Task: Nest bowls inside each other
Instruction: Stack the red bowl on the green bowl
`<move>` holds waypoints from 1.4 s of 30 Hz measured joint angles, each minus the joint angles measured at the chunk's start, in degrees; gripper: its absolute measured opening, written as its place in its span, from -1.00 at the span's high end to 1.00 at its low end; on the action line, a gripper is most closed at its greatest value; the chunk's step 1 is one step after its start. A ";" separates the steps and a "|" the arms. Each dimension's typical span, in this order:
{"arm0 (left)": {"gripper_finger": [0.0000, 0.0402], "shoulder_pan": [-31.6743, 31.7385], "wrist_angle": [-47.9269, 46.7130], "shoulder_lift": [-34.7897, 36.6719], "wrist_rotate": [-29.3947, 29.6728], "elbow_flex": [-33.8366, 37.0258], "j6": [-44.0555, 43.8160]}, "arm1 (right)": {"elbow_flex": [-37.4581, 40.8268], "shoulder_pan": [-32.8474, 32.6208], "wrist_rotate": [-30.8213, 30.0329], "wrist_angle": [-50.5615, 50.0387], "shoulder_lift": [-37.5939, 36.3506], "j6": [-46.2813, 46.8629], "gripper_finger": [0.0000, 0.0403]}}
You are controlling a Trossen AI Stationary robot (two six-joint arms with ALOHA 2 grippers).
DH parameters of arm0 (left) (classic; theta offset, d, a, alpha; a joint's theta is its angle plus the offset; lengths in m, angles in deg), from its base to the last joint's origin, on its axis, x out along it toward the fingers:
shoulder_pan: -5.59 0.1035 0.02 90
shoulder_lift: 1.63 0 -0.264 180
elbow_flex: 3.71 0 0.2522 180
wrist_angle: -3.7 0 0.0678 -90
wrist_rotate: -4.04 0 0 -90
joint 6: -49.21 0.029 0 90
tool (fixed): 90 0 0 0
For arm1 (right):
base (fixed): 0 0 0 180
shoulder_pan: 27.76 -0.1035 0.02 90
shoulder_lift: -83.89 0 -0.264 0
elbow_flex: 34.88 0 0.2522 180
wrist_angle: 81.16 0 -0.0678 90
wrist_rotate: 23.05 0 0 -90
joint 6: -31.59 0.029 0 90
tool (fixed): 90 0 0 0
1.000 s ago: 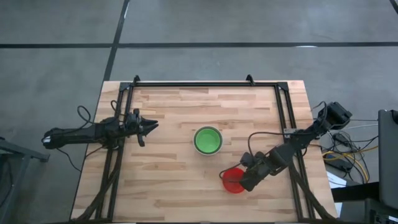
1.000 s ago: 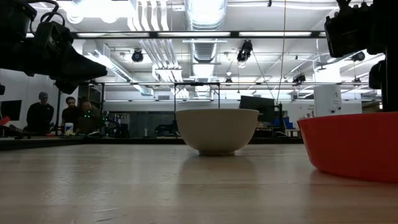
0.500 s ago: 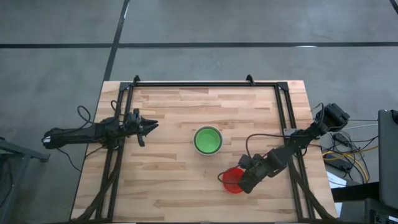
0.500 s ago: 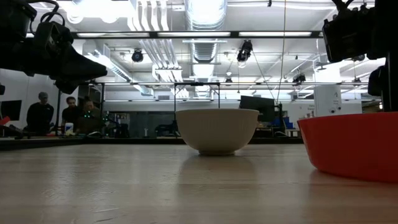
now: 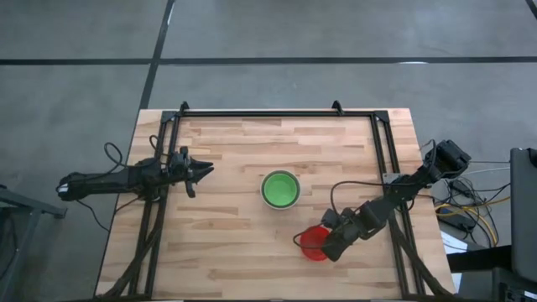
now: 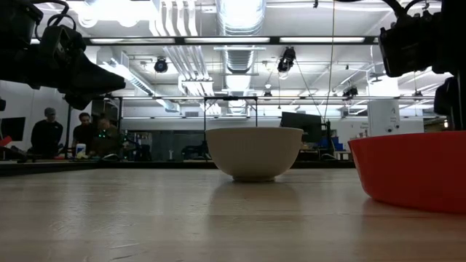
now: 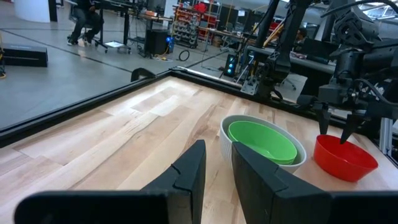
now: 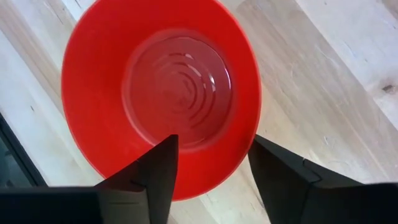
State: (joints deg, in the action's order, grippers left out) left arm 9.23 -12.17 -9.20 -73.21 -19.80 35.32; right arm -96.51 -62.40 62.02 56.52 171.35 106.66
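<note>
The small round red plastic bowl (image 5: 314, 244) sat upright on the pale wooden plank table (image 5: 235, 159), toward the table's near right part. The right gripper (image 5: 322, 246) hung directly above it, pointing down. In the right wrist view the red bowl (image 8: 163, 93) filled the space ahead of the two dark fingers (image 8: 149, 171), which stood wide apart with the bowl's near rim between them; one finger lay over the inside of the bowl and the other beyond its rim. Whether either finger touched the rim could not be told. In the left wrist view the same gripper (image 7: 336, 129) showed its tips just above the red bowl (image 7: 344, 158).

Near the table's middle stood a pale grey-white plastic bowl (image 5: 291, 200) with a bright green plastic bowl (image 5: 279, 189) nested inside it, well apart from the red one. From table height only the pale outer wall (image 6: 254, 153) showed, with the red bowl (image 6: 408, 170) at the right edge.

The left gripper (image 5: 201, 169) waited above the table's left side, its fingers (image 7: 189, 177) partly apart with nothing between them, aimed toward the nested pair (image 7: 264, 142).

People (image 6: 48, 131) stood in the room far behind the table.
</note>
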 joint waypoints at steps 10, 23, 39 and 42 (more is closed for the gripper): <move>0.59 0.00 0.00 0.00 0.00 0.00 0.02 | -0.01 0.00 0.44 -0.09 0.13 0.00 0.44; 0.59 -0.02 0.00 0.00 0.00 0.00 0.02 | -0.01 0.00 0.50 0.06 0.11 -0.01 0.90; 0.59 -0.02 0.00 0.00 0.00 0.00 0.00 | -0.03 0.00 0.57 -1.92 -0.81 0.82 0.96; 0.59 -0.02 0.00 0.00 -0.02 0.00 0.02 | -0.13 0.00 -0.79 -1.96 -1.77 -0.09 0.96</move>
State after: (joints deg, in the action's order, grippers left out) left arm 9.22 -12.17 -9.20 -73.23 -19.80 35.34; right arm -96.64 -62.40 61.23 54.57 169.58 106.57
